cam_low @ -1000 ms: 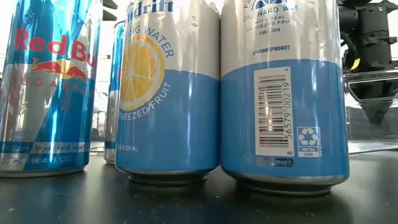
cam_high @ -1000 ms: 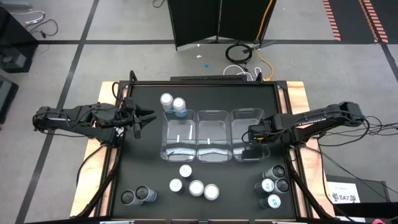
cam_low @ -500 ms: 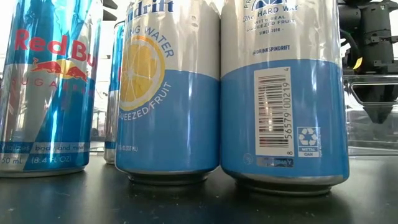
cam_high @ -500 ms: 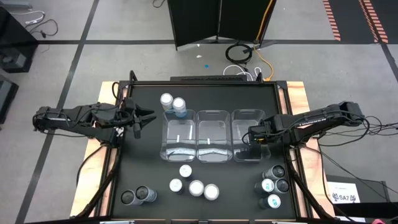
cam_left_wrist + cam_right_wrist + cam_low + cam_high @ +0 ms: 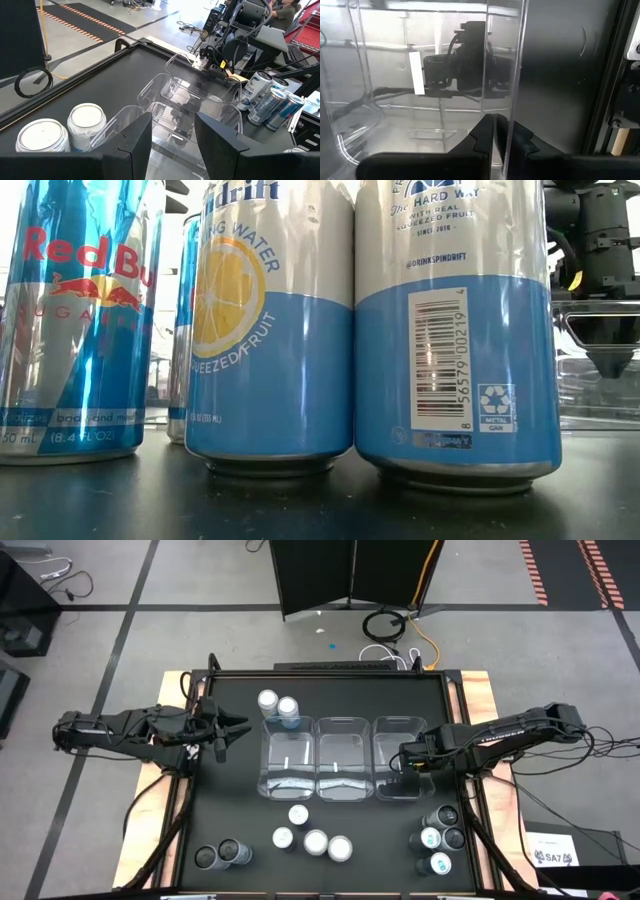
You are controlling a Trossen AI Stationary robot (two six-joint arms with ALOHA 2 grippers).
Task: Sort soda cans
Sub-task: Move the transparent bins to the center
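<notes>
Seen from overhead, a black table [image 5: 330, 700] held three clear plastic bins [image 5: 342, 755] set side by side across its middle, with soda cans standing in groups around them. Every can stood upright, its long axis vertical and its round top facing the overhead camera.

Two pale-topped cans [image 5: 277, 706] stood touching each other just beyond the left bin, toward the far edge. Four white-topped cans [image 5: 313, 836] clustered near the front edge, in front of the bins. Two dark-topped cans [image 5: 222, 856] sat at the front left corner, and four more cans [image 5: 438, 837] sat at the front right.

The left gripper [image 5: 232, 729] hovered over the table's left side, its fingers spread partly apart and holding nothing. It pointed toward the bins, and the two pale-topped cans [image 5: 65, 131] lay near it, off to one side of its fingers.

The right gripper [image 5: 402, 760] reached into the right bin [image 5: 420, 90], its fingers [image 5: 482, 132] pressed together at the clear wall, with no can between them. The front right cans were near this gripper but outside the bin.

At table height, blue and silver cans [image 5: 280, 330] filled the view.
</notes>
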